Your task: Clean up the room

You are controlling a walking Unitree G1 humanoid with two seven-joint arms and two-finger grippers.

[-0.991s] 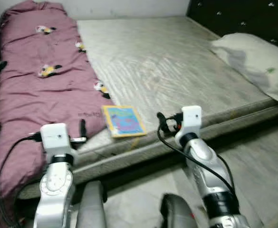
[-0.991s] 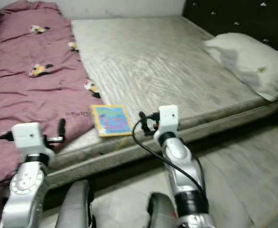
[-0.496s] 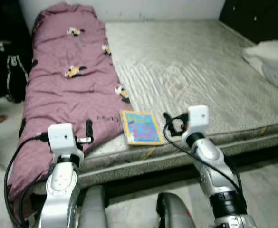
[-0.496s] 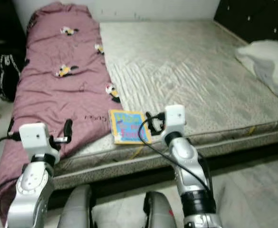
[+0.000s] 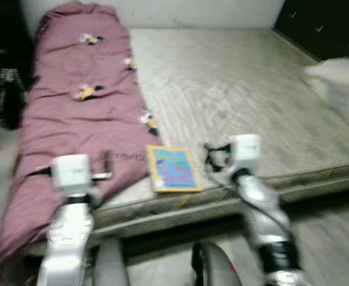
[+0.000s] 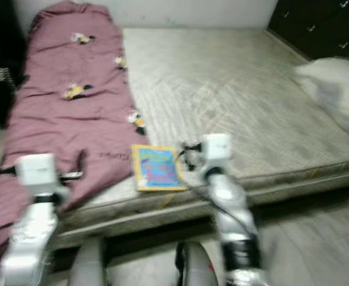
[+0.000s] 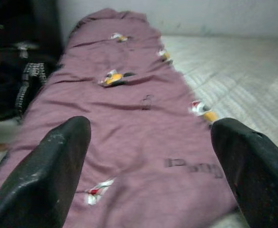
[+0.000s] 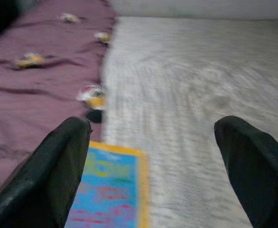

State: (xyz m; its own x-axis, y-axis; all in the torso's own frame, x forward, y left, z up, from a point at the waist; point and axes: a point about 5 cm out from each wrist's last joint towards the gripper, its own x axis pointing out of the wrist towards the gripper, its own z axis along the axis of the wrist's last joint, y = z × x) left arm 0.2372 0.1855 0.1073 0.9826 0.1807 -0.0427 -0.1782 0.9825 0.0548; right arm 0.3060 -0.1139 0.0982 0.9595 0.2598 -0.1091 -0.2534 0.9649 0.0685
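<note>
A blue and yellow book [image 5: 173, 168] lies flat near the front edge of the grey mattress [image 5: 246, 95], beside a folded maroon blanket [image 5: 79, 119] with small cartoon prints. My right gripper [image 5: 210, 156] hovers just right of the book, open, with the book's corner [image 8: 108, 190] between its fingers in the right wrist view. My left gripper [image 5: 107, 168] is held over the blanket's front end, open and empty; its wrist view looks along the blanket [image 7: 129, 123]. The head views are blurred.
A pale pillow [image 5: 340, 83] rests at the bed's right side by a dark headboard [image 5: 323, 27]. Dark bags [image 7: 20, 71] stand left of the bed. Pale floor [image 5: 323, 238] runs along the front of the bed.
The camera has swung slightly, shifting the bed in view, and the picture is now blurred. Both grippers stay open in about the same places relative to the book and blanket.
</note>
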